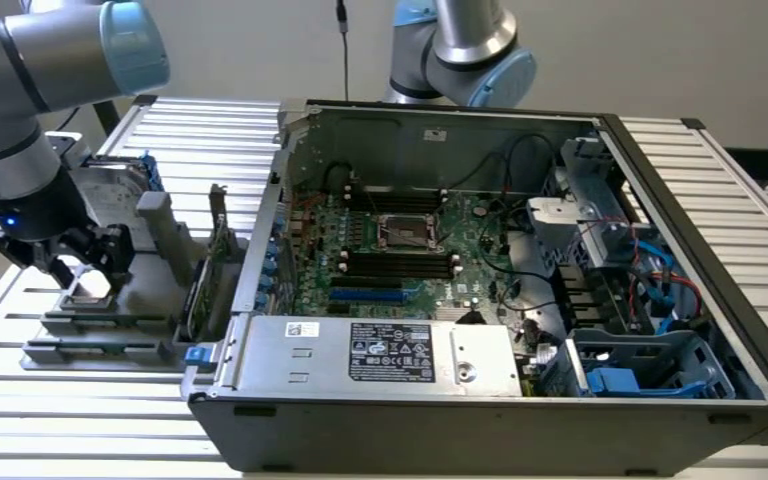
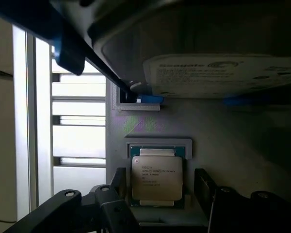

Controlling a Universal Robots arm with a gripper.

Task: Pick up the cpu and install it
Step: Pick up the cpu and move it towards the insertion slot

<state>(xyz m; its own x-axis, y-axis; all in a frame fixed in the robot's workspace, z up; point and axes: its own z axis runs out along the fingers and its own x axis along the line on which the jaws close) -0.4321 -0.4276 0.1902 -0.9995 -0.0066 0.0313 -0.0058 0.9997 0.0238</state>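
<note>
Okay, at the exterior view's left I have the gripper [image 1: 84, 262] low over the grey holder [image 1: 104, 325]. Its jaws are spread wide, one finger [image 2: 119, 182] on each side of the cpu [image 2: 156, 177], which lies flat in its recess, not pinched. The hard drive [image 2: 208, 73] stands just behind. Further right sits the open computer case [image 1: 491, 435], its black socket [image 1: 408, 232] mid-board, well apart from the cpu.
</note>
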